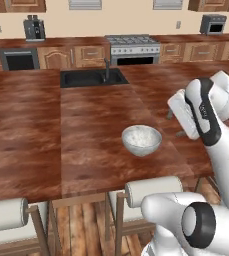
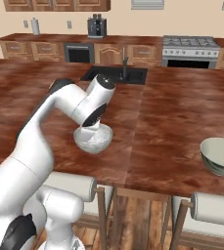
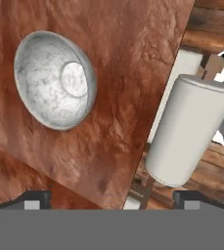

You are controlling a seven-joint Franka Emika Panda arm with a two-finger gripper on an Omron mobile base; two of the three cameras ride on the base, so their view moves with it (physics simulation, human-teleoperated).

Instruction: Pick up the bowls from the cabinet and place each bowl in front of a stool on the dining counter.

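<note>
On the dining counter (image 1: 86, 130), before a stool (image 1: 153, 191), sat the mottled grey-white bowl (image 1: 142, 139), upright, near the edge. Off to the right, near another stool (image 2: 213, 207), stood the dark green-grey bowl (image 2: 221, 156). Gripper (image 3: 111, 197) spread wide, empty, to one side of the stone bowl. Best lifted straight up, clear of the rim.

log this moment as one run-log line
end effector: open, holding nothing | grey-white bowl: upright on dining counter, before stool | green-grey bowl: on counter, before another stool
</note>
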